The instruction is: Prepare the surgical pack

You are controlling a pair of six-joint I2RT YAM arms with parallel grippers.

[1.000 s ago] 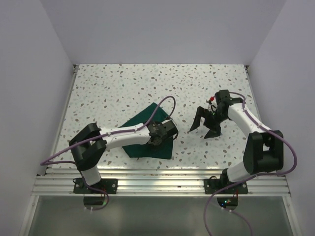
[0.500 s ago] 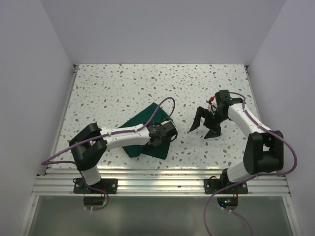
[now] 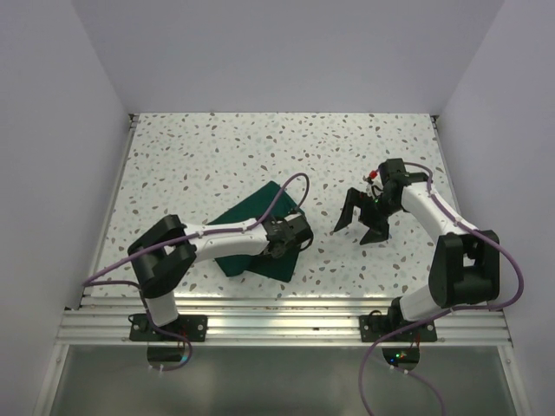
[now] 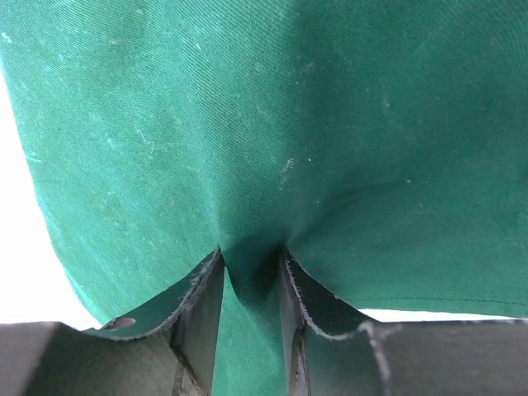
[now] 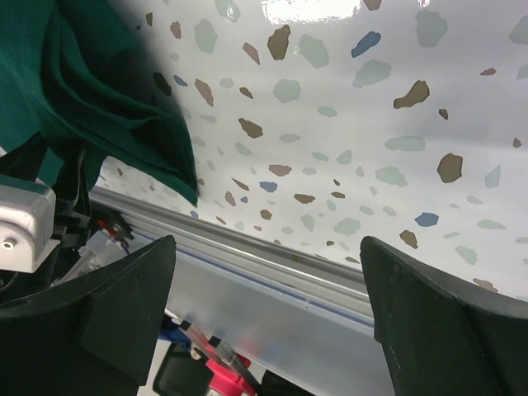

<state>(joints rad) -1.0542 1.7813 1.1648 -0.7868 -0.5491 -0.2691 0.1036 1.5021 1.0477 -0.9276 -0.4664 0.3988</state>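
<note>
My left gripper (image 4: 252,268) pinches a raised fold of the green cloth (image 4: 289,124) between narrow jaws. The cloth lies as a folded bundle on the speckled table (image 3: 217,156), left of centre, near the front edge. My right gripper (image 5: 268,256) hangs above the table with jaws wide apart, holding nothing.

From above, the left arm (image 3: 221,234) covers the middle of the cloth (image 3: 251,210). In the left wrist view the cloth runs off the top and right edges, and the left fingers (image 4: 198,330) are cut off at the bottom. The right fingers (image 5: 445,322) are cut off too.
</note>
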